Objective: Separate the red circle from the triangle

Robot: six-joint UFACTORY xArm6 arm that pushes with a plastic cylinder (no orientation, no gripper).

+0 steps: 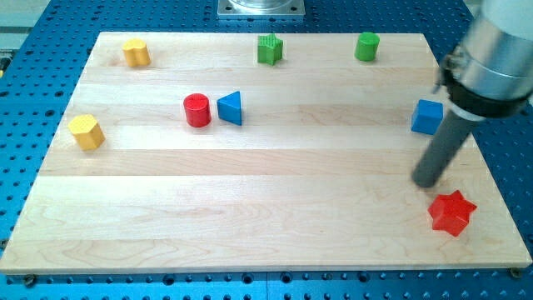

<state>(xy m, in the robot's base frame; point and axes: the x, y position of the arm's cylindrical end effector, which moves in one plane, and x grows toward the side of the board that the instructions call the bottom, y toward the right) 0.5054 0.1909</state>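
Wooden worktop (pixel 250 217) on blue perforated base (pixel 33 92). Upper edge: yellow block (pixel 136 52), green star-like block (pixel 269 50), green cylinder (pixel 367 47). Left: yellow hexagonal block (pixel 87 132). Right: blue cube (pixel 427 117); lower right: red star (pixel 451 212).

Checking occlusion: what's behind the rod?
The rod covers a strip of board and crosses the blue cube's lower right edge. My tip sits just up-left of the red star. Anything under the tip is hidden.

- Single camera view, set high at the board's near edge, looking obliquely down and forward.
- Whole wooden board (pixel 266 217) framed, blue perforated table (pixel 33 83) bordering it; moderate range.
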